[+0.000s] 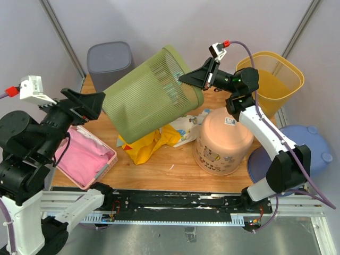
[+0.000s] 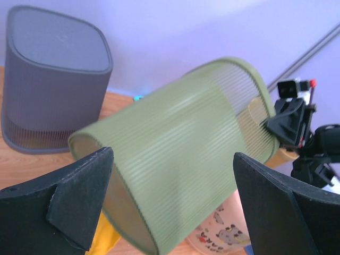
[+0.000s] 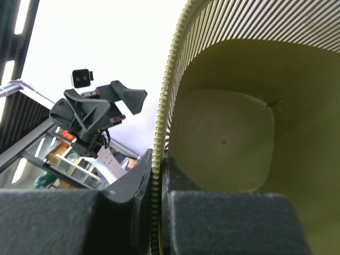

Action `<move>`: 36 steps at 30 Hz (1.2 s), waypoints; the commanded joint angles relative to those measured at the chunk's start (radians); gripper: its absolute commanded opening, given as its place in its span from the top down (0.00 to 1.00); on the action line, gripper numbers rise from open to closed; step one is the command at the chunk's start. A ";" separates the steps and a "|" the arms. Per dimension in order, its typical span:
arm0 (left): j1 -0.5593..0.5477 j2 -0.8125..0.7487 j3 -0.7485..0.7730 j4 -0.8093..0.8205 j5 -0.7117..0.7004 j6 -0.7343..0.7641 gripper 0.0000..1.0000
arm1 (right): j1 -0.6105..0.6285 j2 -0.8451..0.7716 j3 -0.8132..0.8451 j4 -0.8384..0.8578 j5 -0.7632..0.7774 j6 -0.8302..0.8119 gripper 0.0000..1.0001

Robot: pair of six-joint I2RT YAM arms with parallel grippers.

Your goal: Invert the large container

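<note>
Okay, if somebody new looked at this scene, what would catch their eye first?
The green ribbed bin tilts steeply over the middle of the table, its rim pinched by the right hand. The left hand stands wide open at the bin's other end, not gripping it. A peach tub stands to the right.

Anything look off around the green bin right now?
The green bin is steeply tilted, pinched at its rim by the right end effector alone; the left end effector is open, not gripping it. A yellow cloth lies crumpled beneath.

The container (image 1: pixel 150 101) is ribbed olive green; the bin (image 1: pixel 109 61) is grey.
</note>
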 commanded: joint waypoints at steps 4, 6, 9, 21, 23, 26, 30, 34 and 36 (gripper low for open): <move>0.002 -0.012 0.062 0.028 -0.093 -0.004 0.01 | 0.147 -0.083 -0.091 0.124 0.003 0.066 1.00; 0.001 -0.020 0.040 0.026 -0.092 -0.016 0.01 | 0.192 -0.085 -0.136 0.121 0.001 0.068 0.99; 0.002 -0.028 0.011 0.007 -0.096 -0.036 0.01 | 0.258 -0.069 -0.201 0.168 0.001 0.109 0.99; 0.002 0.004 -0.074 -0.080 -0.054 -0.108 0.01 | 0.270 0.111 -0.370 0.397 0.031 0.263 0.99; 0.002 -0.002 -0.109 -0.086 -0.037 -0.135 0.01 | 0.253 0.142 -0.382 0.418 0.034 0.274 1.00; 0.001 -0.022 -0.191 -0.091 -0.015 -0.175 0.02 | 0.218 0.174 -0.380 0.390 0.024 0.236 0.99; 0.002 -0.042 -0.281 -0.100 -0.012 -0.202 0.02 | 0.191 0.164 -0.350 0.146 -0.005 0.044 0.98; 0.002 -0.040 -0.305 -0.101 -0.022 -0.211 0.02 | 0.189 0.108 -0.284 -0.189 0.017 -0.201 0.99; 0.002 -0.034 -0.304 -0.100 -0.034 -0.208 0.02 | 0.189 0.076 -0.252 -0.320 0.044 -0.295 1.00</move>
